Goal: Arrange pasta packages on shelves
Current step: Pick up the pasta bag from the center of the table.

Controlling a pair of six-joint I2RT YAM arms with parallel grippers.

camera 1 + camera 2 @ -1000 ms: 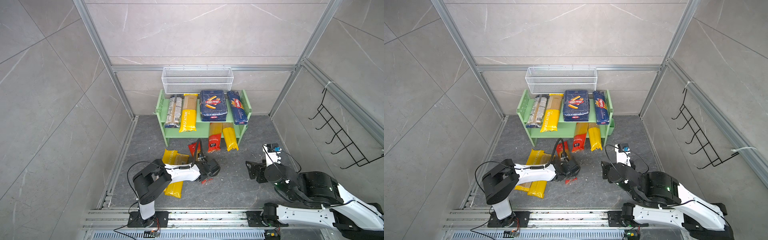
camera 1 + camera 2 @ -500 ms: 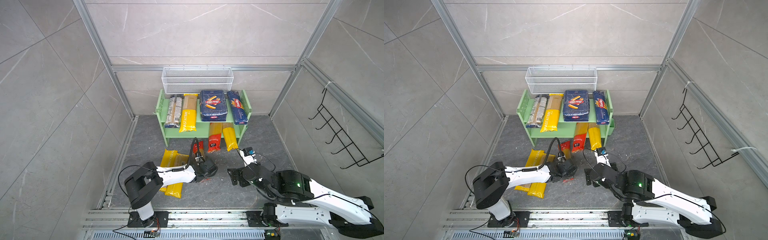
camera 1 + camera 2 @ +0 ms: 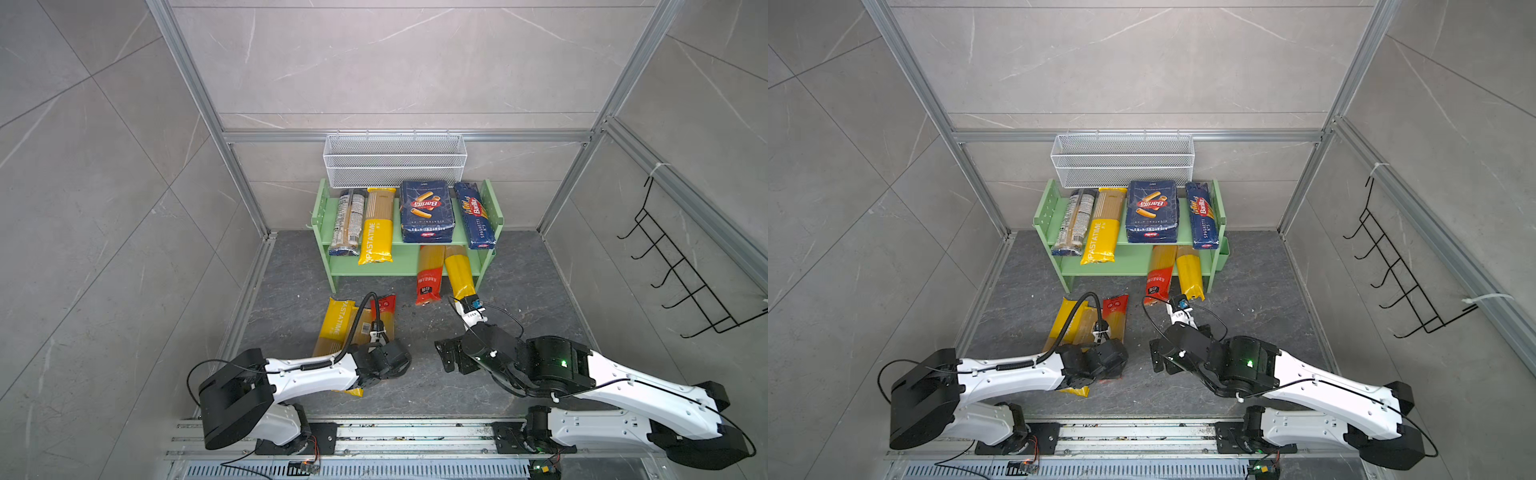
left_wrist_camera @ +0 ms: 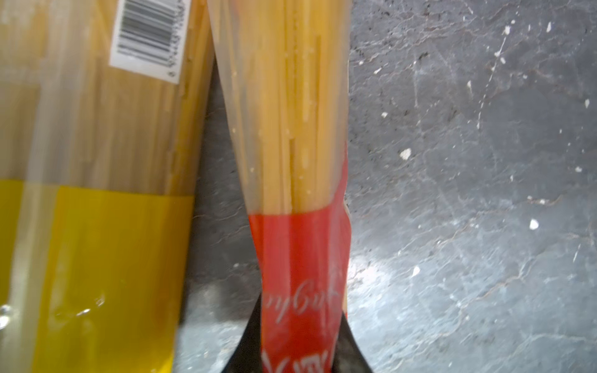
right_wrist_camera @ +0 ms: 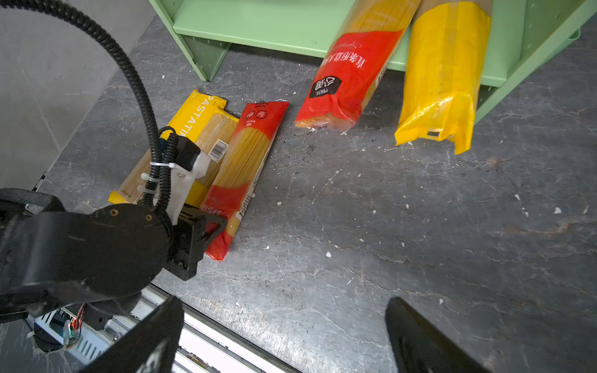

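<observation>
A red spaghetti bag [image 3: 385,318] lies on the dark floor beside a yellow Pastatime bag [image 3: 336,328]. My left gripper [image 4: 298,352] is shut on the red bag's near end, one black finger on each side. The right gripper [image 5: 284,336] hovers open and empty over bare floor to the right [image 3: 451,357]. The green shelves [image 3: 399,266] stand at the back. Their top board holds a clear brownish bag [image 3: 347,222], a yellow bag [image 3: 376,232], a wide Barilla pack [image 3: 426,210] and a narrow Barilla pack [image 3: 476,216]. A red bag [image 3: 430,276] and a yellow bag [image 3: 459,270] slope off the lower board onto the floor.
A white wire basket [image 3: 395,160] hangs on the back wall above the shelves. A black hook rack [image 3: 681,266] is on the right wall. The arms' metal rail [image 3: 374,432] runs along the front edge. Pale crumbs [image 5: 405,206] dot the floor.
The left gripper has closed on the red bag's near end. The right arm has swung left toward the middle of the floor and its jaws have opened wider.
</observation>
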